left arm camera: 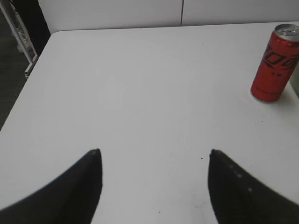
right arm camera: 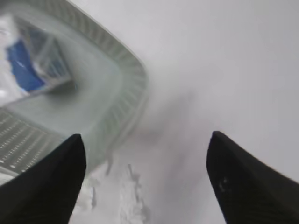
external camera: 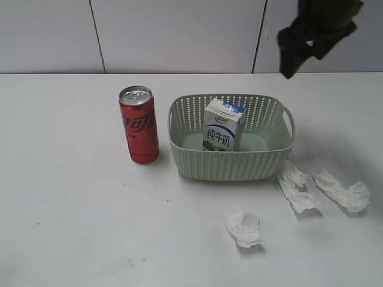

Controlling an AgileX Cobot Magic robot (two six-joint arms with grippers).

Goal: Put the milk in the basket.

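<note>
Crumpled tissues [external camera: 299, 192] litter the near bench [external camera: 72, 227]; behind them the milk [external camera: 222, 125] stands upright inside the basket [external camera: 233, 162], job apparently done. Right hand [right arm camera: 145, 144] hovers wide, empty, up-right of it; left hand [left arm camera: 154, 154] wide too.

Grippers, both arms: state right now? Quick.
Left gripper: open, empty, over bare table well away from the red can.
Right gripper: open, empty, above the basket edge; the milk stands inside.
</note>
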